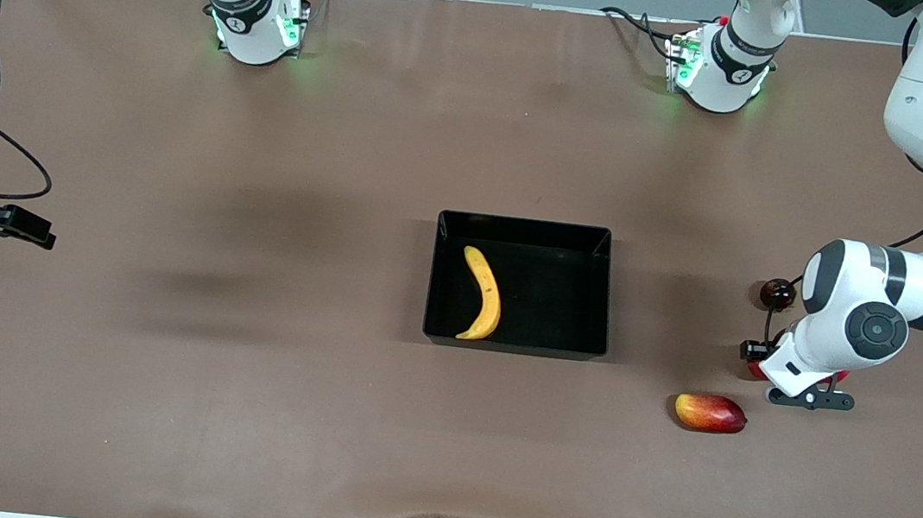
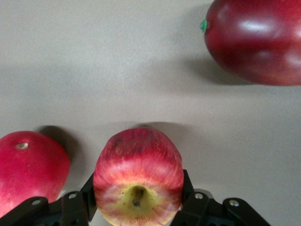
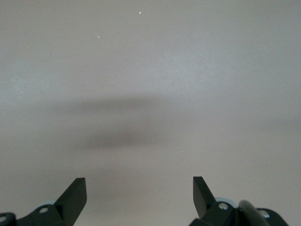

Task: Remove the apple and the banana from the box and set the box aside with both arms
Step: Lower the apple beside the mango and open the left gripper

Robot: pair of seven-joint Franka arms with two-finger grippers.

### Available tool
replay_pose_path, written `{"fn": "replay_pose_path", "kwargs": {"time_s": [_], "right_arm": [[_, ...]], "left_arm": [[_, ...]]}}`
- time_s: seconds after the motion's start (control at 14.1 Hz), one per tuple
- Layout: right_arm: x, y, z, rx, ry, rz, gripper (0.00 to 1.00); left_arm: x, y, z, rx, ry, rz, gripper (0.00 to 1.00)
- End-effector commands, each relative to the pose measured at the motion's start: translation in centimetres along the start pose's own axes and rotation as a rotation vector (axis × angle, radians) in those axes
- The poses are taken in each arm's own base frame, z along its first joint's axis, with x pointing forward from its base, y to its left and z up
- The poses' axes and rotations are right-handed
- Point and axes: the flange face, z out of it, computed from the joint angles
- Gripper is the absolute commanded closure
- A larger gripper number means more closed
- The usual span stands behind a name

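The yellow banana (image 1: 483, 295) lies in the black box (image 1: 528, 226) at the table's middle. My left gripper (image 1: 803, 387) is low at the left arm's end of the table, its wrist hiding most of the red apple (image 1: 756, 370). In the left wrist view the left gripper (image 2: 137, 195) is shut on the apple (image 2: 138, 176), a finger (image 2: 89, 188) pressed on each side, dimple toward the camera. My right gripper (image 1: 30, 228) waits over bare table at the right arm's end. In the right wrist view the right gripper (image 3: 139, 188) is open and empty.
An oval red-yellow mango-like fruit (image 1: 710, 413) lies nearer the front camera than the left gripper; it also shows in the left wrist view (image 2: 28, 176). A small dark maroon fruit (image 1: 777, 293) lies farther from that camera, and shows in the left wrist view (image 2: 256, 40).
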Motion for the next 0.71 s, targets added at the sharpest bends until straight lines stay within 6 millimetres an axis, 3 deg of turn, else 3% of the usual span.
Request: {"fn": "replay_pose_path", "kwargs": {"time_s": [0.0,0.28,0.64], "right_arm": [[0.0,-0.9,-0.1,0.069,-0.023,0.078,0.0],[0.0,-3.3,0.0,0.071,-0.031,0.105,0.0],[-0.1,-4.6,0.1,0.071,-0.036,0.128,0.0]], "left_arm": [[0.2,0.1,-0.7,0.015,0.032,0.03,1.0],[0.9,-1.9,-1.8,0.033,0.057,0.048,1.0],[1.9,-4.5,-3.4,0.042,0.085,0.132,1.0]]}}
